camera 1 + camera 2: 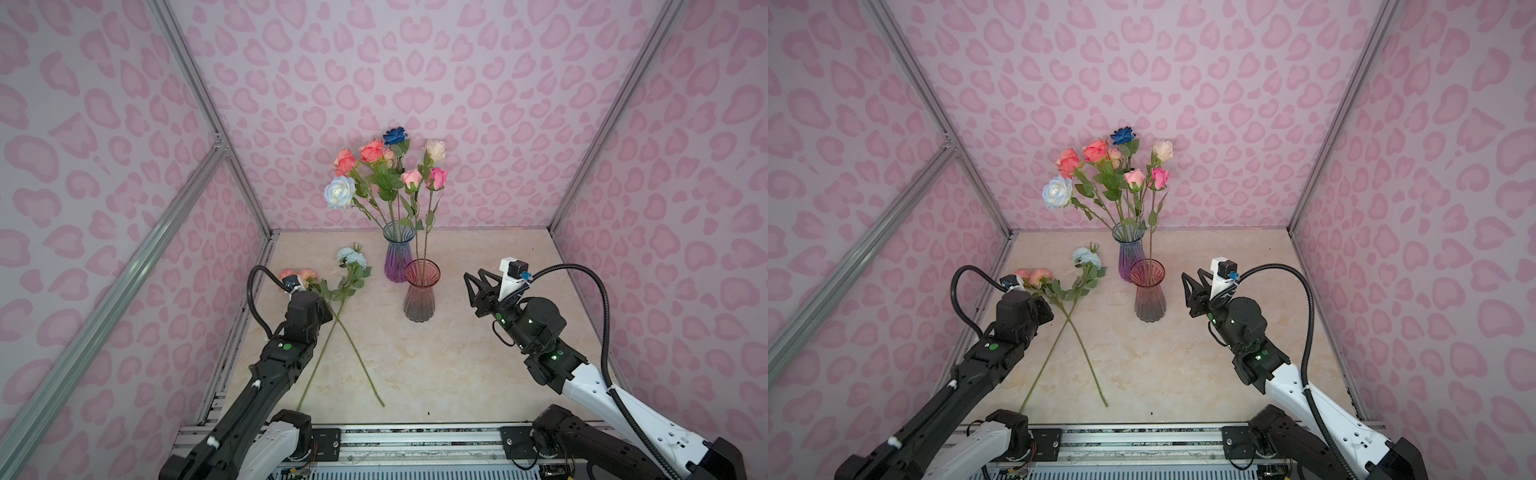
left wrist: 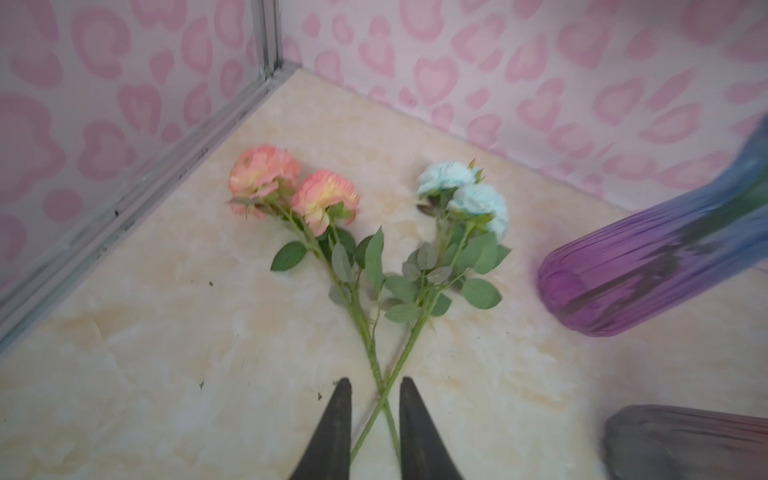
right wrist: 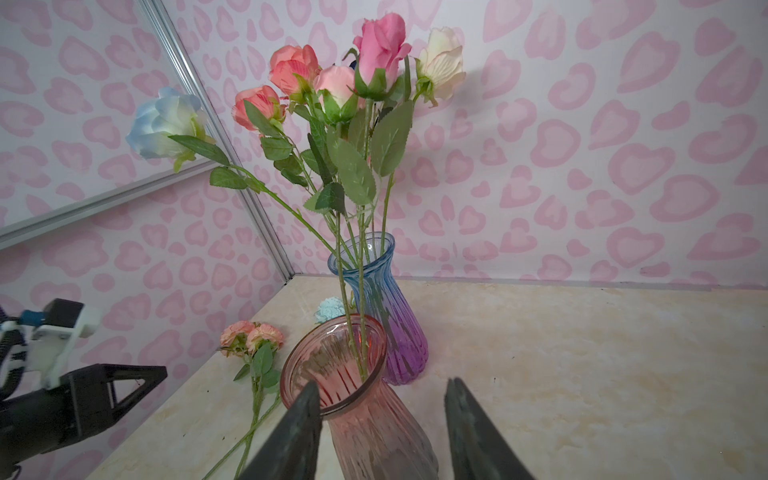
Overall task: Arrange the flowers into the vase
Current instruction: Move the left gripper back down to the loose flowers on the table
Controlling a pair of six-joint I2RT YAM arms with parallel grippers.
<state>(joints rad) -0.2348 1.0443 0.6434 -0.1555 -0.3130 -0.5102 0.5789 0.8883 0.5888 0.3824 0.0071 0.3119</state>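
**Left tool** (image 2: pixel 376 401): the jaws are set narrow but not closed, and a slim gap is seen between them. Nothing is held. The point where two loose stems cross lies well below the jaws. Which stem lies on top at the crossing cannot be told.

**Axes:** from the crossing outward, the two long axes run away from the tool and diverge. The coral spray (image 2: pixel 291 191) goes to one side and the pale blue spray (image 2: pixel 469 195) to the other, both flat on the desk (image 1: pixel 457 374). The closing line of the jaws is set across both stems.

**Position, referred to the blue-purple vase** (image 1: pixel 398 257): both sprays lie on its left-arm side and nearer the robot. The pale blue heads lie near it, the coral heads farther off. The red vase (image 1: pixel 420 291) stands just beside it, on the robot's side. Standing roses (image 1: pixel 386 166) are held in both vases.

**Right tool** (image 1: pixel 473 274): the jaws are moderately apart and empty. It is placed on the right-arm side of the blue-purple vase, clear of both vases.

**Judgement:** the left arm is plainly the nearer to the loose sprays. Closing at the crossing is likely to take both stems together. If only one spray is wanted, a shift along one axis, off the crossing, would be needed.
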